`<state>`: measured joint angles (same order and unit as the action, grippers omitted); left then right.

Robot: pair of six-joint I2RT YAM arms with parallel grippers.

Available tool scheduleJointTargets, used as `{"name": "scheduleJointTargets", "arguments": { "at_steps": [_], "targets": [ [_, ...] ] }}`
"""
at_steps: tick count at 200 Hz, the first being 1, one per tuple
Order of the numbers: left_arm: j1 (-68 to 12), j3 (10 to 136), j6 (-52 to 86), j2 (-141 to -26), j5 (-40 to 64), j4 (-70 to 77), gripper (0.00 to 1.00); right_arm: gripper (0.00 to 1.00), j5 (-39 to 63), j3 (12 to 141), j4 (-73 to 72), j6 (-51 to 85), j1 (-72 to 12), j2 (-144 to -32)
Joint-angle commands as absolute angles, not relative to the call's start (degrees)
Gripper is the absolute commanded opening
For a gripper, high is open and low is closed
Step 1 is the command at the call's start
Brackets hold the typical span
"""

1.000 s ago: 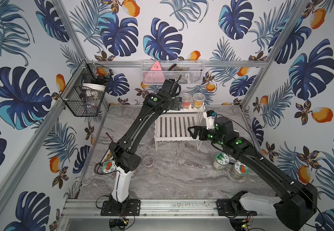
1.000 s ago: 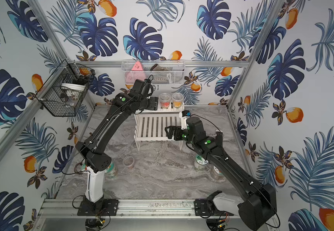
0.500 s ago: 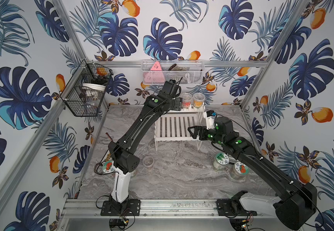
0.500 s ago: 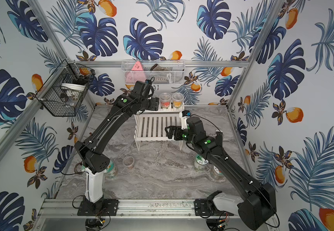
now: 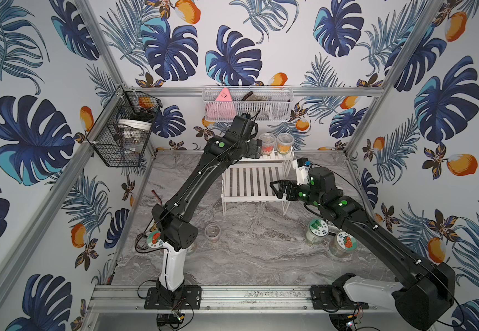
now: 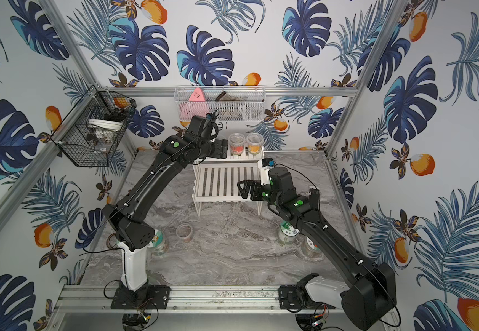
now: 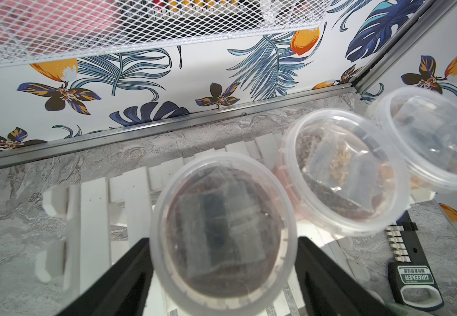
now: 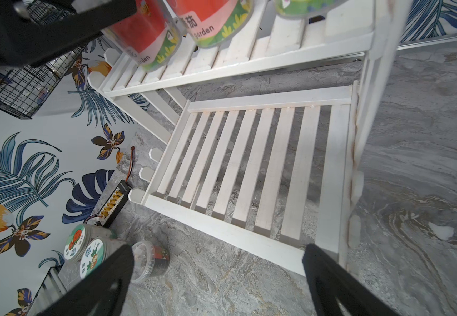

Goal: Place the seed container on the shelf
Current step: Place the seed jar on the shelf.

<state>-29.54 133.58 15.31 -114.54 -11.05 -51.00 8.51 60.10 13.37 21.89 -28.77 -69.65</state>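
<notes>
Seed container (image 7: pixel 216 208): round tub of clear plastic with a translucent snap lid, dark packets showing through. It stands upright on the upper tier of the shelf (image 7: pixel 93 208), at the end toward the black wire basket (image 5: pixel 120 140).
Left claw (image 7: pixel 224 240): two flat black fingers flank the tub, one on each side at the lid rim. Whether they press it or stand just clear cannot be told.
Neighbour tubs (image 7: pixel 342 169): two more of the same shape, in a row beside it on the upper tier. The right wrist view shows printed red and green labels.
Shelf build: white-painted, two stepped tiers of flat slats with gaps, on thin legs. It stands at the back of the counter, near the back wall.
Right claw (image 8: pixel 218 248): black fingers spread wide with nothing between them, above the front of the lower tier.
Counter (image 5: pixel 247 258): smooth grey surface with marble veins. It carries lidded jars (image 5: pixel 316 232) with round vegetable stickers and a small clear cup (image 5: pixel 213 232).
Room: walls (image 5: pixel 232 57) papered with blue leaves and orange fruit, aluminium frame (image 5: pixel 333 91), white mesh basket (image 5: pixel 247 103) on the back wall.
</notes>
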Motion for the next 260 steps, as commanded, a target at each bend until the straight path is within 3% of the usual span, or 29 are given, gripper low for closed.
{"name": "scheduleJointTargets", "arguments": {
  "at_steps": [1, 260],
  "targets": [
    [-29.18, 132.37, 16.24, -112.77, -9.35, -48.75, 0.85, 1.0, 8.88, 60.03, 12.13, 22.06, -28.75, -69.35],
    [-27.07, 127.21, 17.93, -109.82, -3.15, -45.15, 0.73, 1.0, 9.95, 59.5, 11.61, 22.32, -28.35, -69.52]
  ]
}}
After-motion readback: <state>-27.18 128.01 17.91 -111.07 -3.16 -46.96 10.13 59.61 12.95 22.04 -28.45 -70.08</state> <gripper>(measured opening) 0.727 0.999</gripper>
